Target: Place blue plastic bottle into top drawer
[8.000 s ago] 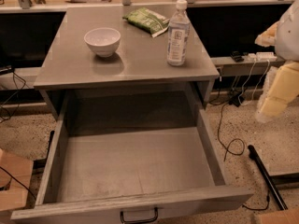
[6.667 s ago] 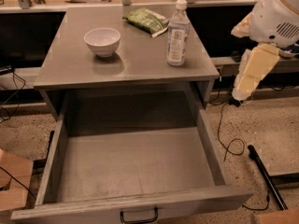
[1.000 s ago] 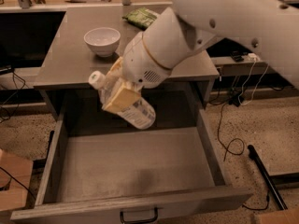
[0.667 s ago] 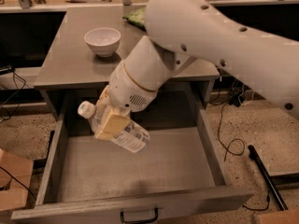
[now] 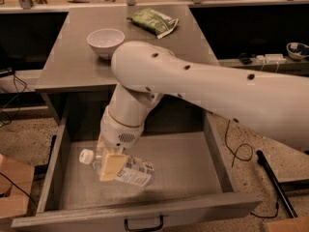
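The bottle point(image 5: 131, 173) lies on its side low inside the drawer point(image 5: 186, 163), near the front left corner, cap toward the left wall. Whether it touches the floor I cannot tell. The gripper point(image 5: 112, 166) is inside the drawer too, jaws clamped across the bottle. What remains, I judge, is letting go and pulling out. Behind the drawer, on the table point(image 5: 63, 66), sit a bowl point(image 5: 105, 41) and a snack packet point(image 5: 153, 22), out of the way.

On the grey counter point(image 5: 72, 66), a white bowl point(image 5: 105, 41) toward the front, a green snack packet point(image 5: 153, 21) further back, apart from it. Jaws low in the top drawer point(image 5: 193, 168), closed on the blue plastic bottle point(image 5: 135, 174)
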Robot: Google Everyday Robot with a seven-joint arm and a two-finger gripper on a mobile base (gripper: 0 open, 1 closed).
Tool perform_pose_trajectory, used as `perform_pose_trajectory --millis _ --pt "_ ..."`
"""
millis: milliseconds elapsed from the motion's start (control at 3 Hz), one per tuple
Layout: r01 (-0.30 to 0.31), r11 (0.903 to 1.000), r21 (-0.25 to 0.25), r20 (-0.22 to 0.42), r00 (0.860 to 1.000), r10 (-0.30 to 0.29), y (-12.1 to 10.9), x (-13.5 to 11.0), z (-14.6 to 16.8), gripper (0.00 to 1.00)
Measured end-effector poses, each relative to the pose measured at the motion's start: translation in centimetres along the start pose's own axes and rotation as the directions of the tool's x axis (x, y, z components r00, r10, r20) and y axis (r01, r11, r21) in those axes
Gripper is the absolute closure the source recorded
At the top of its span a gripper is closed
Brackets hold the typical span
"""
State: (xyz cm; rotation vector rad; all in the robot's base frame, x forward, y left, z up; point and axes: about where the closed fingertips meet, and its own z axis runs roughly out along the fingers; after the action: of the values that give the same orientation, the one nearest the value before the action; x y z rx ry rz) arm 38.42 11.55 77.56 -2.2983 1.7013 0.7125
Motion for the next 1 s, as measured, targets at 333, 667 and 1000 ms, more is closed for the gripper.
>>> perform_pose_trajectory --millis 333,667,1000 --pt "-0.019 0.9995 -0.025 -0.069 0.997 0.017 -0.5 2.6 3.3 1.0" --pt "-0.051 0.9986 -0.015 -0.142 0.989 0.049 -1.4 6.0 5.2 1.0" --pt "-0.117 0.9908 0.067 -0.208 0.97 0.129 -4.0 9.6 6.7 0.76"
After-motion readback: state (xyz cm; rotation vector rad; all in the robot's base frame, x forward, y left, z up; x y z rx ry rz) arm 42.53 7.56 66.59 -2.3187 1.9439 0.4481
